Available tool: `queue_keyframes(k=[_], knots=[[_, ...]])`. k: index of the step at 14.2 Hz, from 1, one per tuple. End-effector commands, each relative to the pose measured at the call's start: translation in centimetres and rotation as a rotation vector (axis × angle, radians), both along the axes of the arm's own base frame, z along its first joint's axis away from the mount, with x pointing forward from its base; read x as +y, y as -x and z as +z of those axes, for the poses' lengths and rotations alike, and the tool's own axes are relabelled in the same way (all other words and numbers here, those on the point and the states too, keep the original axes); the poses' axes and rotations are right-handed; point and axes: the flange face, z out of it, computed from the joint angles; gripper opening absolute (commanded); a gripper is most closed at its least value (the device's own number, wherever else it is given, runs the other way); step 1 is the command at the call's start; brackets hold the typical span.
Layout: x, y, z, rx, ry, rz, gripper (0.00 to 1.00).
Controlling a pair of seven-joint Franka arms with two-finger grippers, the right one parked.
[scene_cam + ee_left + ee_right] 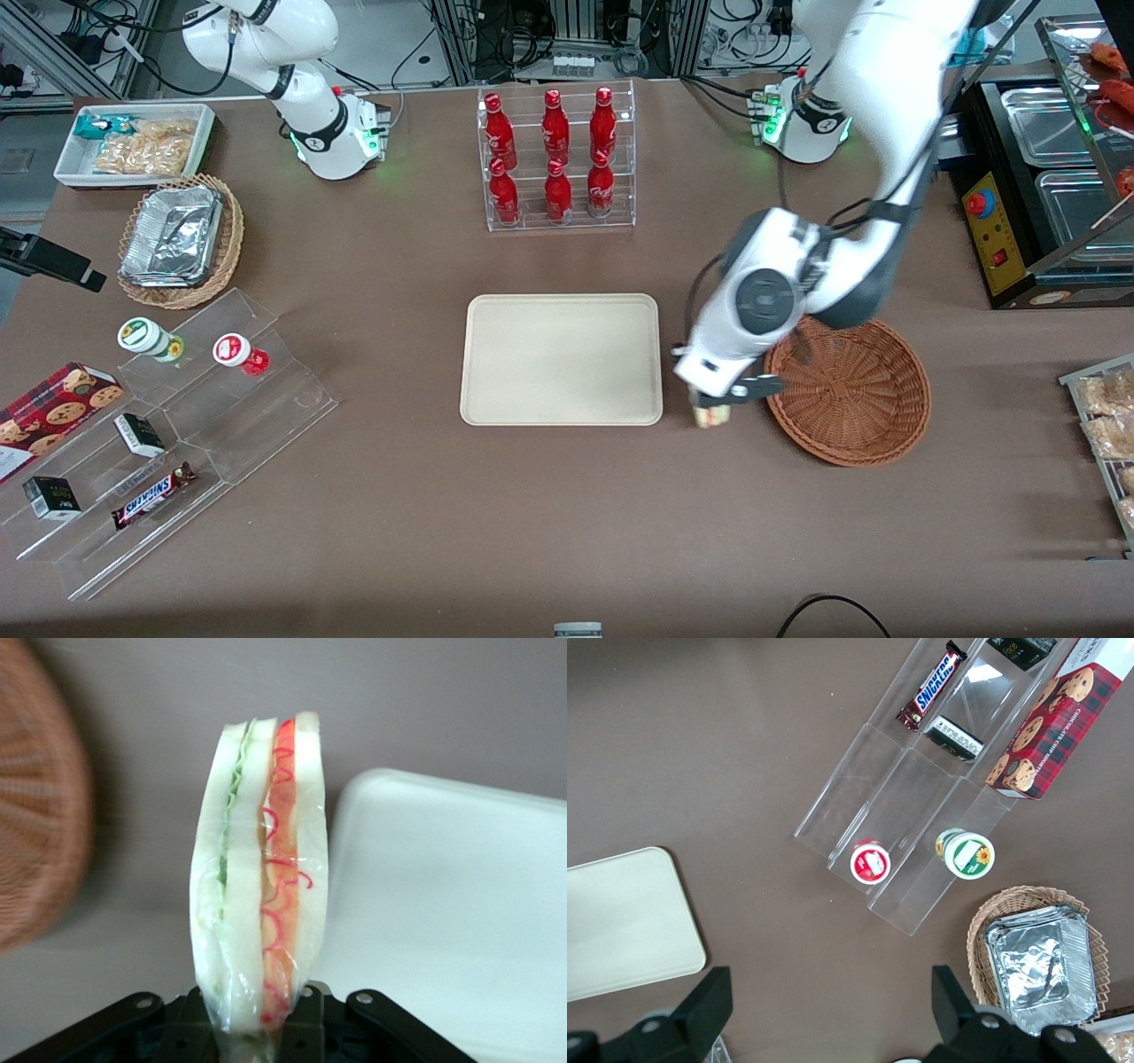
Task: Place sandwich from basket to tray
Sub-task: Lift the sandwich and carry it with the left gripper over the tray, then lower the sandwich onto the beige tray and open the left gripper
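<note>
We see the gripper hanging over the bare table between the tray and the basket, its fingers closed on the base of the sandwich. The sandwich is held clear of the basket, just beside the tray's edge and not over it. It is a wedge of soft white bread in glossy clear wrap, with a ruffled green layer beside one slice and a red filling with curly strands beside the other; its layers stand upright between the black finger pads.

The tray is a flat, matte cream rectangle with rounded corners and a low rim. The basket is round and shallow, of tightly woven reddish-brown wicker.

Farther from the front camera than the tray stands a clear acrylic rack of red bottles. Toward the parked arm's end of the table lie a tan wicker basket holding crinkled foil containers, a white bin of bagged snacks, and a stepped clear display stand with a Snickers bar and a cookie box.
</note>
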Motion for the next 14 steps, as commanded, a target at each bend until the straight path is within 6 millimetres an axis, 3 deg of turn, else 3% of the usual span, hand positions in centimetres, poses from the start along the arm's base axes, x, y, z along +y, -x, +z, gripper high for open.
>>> queue_keyframes(k=[1, 4, 6, 7, 9, 10, 11, 14], knots=[[-9.3, 2.0, -0.8, -0.011, 0.049, -0.113, 0.22], [-15.6, 4.5, -3.8, -0.014, 0.061, -0.105, 0.23], [-18.3, 5.7, -5.5, -0.018, 0.063, -0.096, 0.25], [-19.0, 5.8, -5.7, -0.021, 0.067, -0.099, 0.32], [-19.3, 5.7, -5.8, -0.031, 0.065, -0.103, 0.9], [-19.2, 5.5, -5.4, -0.056, 0.05, -0.12, 1.0], [-19.1, 4.7, -3.9, -0.095, 0.047, -0.114, 1.0], [-16.7, 2.2, 3.9, -0.172, 0.031, -0.019, 1.0]])
